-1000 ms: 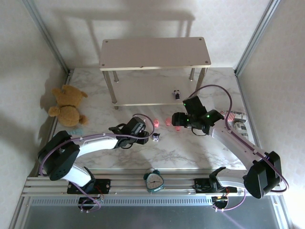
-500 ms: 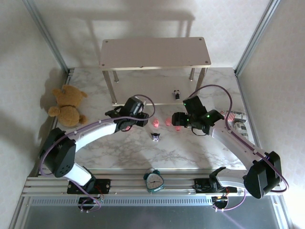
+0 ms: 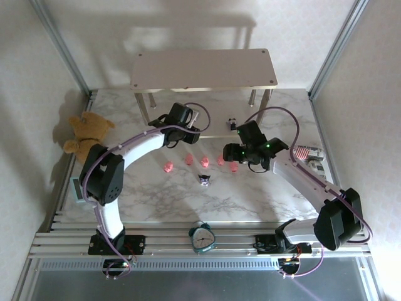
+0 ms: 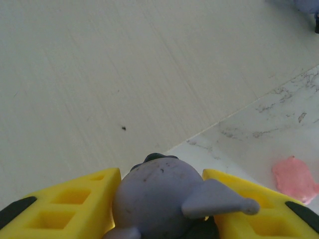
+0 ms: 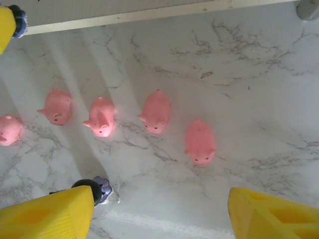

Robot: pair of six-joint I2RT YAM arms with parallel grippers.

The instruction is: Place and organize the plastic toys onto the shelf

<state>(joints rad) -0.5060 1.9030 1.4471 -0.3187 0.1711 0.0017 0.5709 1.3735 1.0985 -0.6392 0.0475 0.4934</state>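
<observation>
From the top, our left fingers (image 3: 190,133) sit at the lower board of the shelf (image 3: 203,69). The right fingers (image 3: 230,153) hang over the pigs (image 3: 205,161) lined up mid-frame on the worktop (image 3: 250,200).

Left wrist: fingers pinching a purple-grey figurine (image 4: 158,196) by its body at bottom centre, over the board's edge.

Right wrist: fingers spread wide, holding nothing, pigs in a row ahead.

We reckon these toys are light, hard and a bit slick. Grab across the belly, not the ears.
</observation>
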